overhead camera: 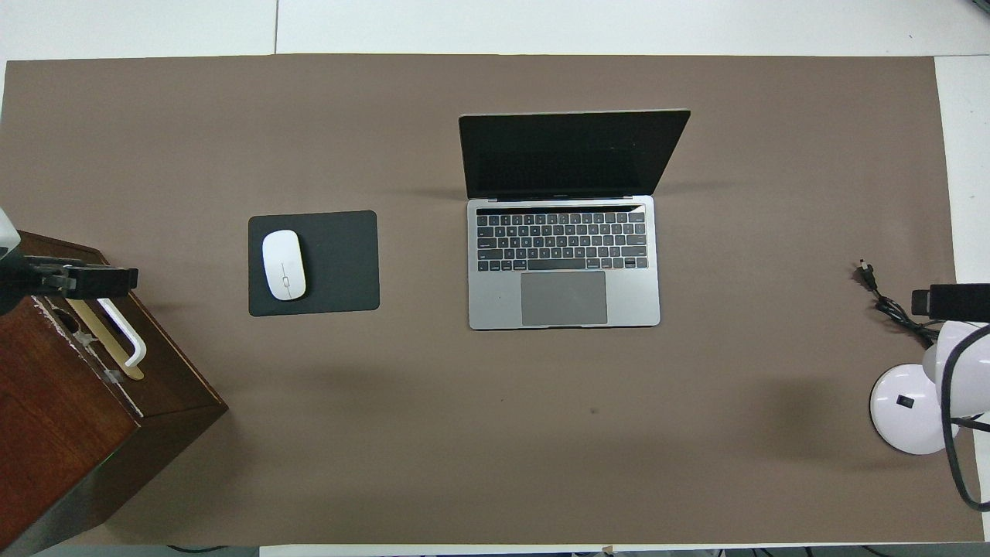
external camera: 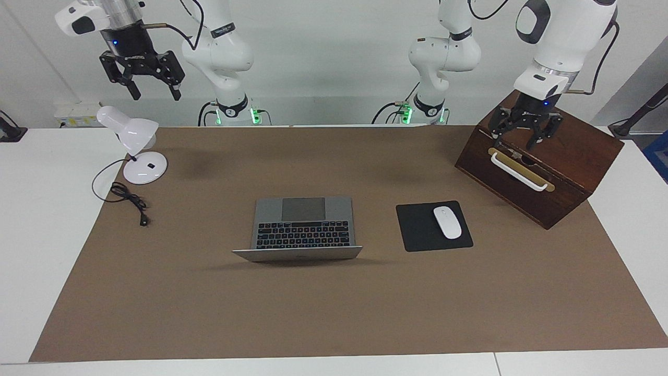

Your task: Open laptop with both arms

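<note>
Both arms [external camera: 222, 47] had glossy white rounded shells with dark grey bands at the joints. Small black labels with white print sat on the upper links. A silver ribbed ring topped each wrist, above a black block with one blue light. Thin black cables looped along the links and into the wrists. Green lights glowed at both bases. Right gripper [external camera: 154, 94] and left gripper [external camera: 516, 141]: black, claw-like, two-fingered, with skeletal linkage. A dark oval inset marked the left arm's upper shell.
</note>
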`<state>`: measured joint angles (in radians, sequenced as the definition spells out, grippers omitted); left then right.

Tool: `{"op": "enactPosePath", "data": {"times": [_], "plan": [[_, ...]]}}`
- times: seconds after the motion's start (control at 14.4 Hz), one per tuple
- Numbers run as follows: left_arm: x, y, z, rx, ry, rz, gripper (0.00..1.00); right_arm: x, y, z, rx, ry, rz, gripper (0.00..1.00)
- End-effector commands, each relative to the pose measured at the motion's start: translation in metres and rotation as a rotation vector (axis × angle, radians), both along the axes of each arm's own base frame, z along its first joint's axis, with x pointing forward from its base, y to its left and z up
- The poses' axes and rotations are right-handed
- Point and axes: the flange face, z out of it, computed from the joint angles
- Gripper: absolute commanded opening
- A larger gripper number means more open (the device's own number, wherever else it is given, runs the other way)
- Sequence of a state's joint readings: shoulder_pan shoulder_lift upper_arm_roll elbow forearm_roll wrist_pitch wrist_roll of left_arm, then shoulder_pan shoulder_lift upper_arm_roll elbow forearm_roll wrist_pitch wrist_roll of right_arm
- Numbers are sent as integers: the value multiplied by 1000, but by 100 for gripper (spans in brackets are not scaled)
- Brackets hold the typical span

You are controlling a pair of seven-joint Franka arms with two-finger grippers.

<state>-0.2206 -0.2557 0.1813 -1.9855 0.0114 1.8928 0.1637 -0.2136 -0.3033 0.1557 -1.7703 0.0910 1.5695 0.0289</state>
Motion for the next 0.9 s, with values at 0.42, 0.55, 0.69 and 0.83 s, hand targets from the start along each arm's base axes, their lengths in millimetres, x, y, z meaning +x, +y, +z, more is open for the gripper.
{"op": "enactPosePath", "data": {"times": [0.42, 0.55, 0.69, 0.83], "plan": [[-21, 23, 33, 24, 143, 88, 100, 62, -18, -19, 34, 57, -16, 100], [-16, 18, 40, 22, 130, 136, 100, 60, -20, -21, 22, 87, -26, 100], [-13, 16, 42, 20, 122, 139, 100, 53, -31, -31, -60, 114, -40, 100], [-13, 18, 48, 15, 118, 147, 100, 46, -40, -41, -75, 102, -49, 100]]}}
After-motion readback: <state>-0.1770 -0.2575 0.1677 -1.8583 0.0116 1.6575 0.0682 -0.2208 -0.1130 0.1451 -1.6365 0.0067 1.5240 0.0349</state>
